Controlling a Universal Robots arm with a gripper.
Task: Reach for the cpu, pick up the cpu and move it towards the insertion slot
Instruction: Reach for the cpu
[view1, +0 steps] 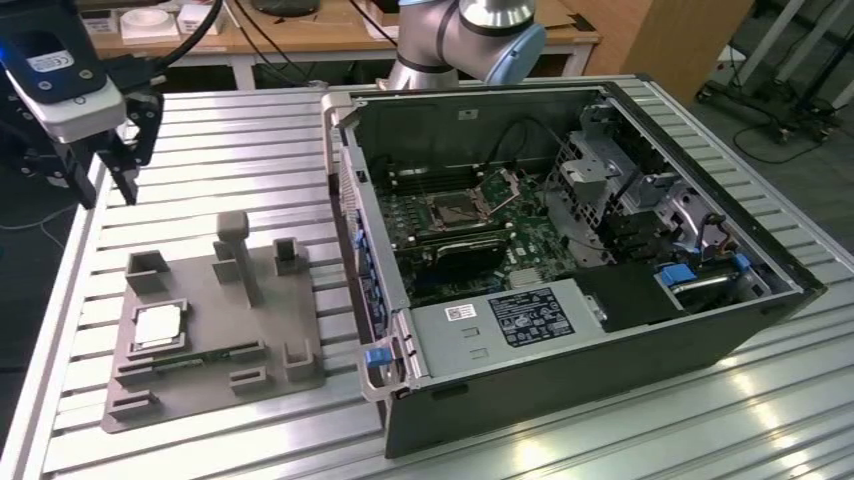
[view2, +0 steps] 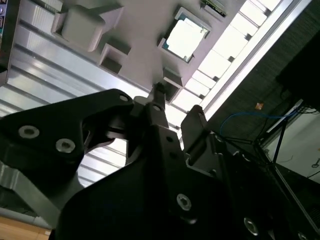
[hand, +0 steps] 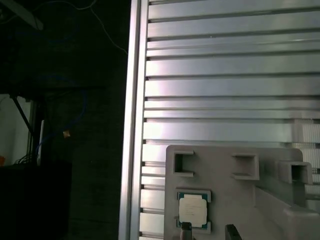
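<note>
1. Fingers (hand: 185, 231) stand apart with nothing between them, as both wrist views show.
2. The gripper (view1: 112, 180) hangs in the upper left of the exterior view, over the slatted metal desk (view1: 227, 130).
3. The cpu (view1: 158, 327) lies flat, silvery top up, in a recess of the grey fixture (view1: 274, 335) in the lower left of the exterior view, well apart from the gripper.
4. A narrow green memory stick (view1: 200, 358) lies in the fixture just beside the cpu, toward the frame's bottom edge.
5. The insertion slot (view1: 458, 208) sits on the green motherboard (view1: 541, 235) inside the open computer case (view1: 641, 360) near the frame's centre, with its metal frame plate (view1: 507, 185) tilted up.
</note>
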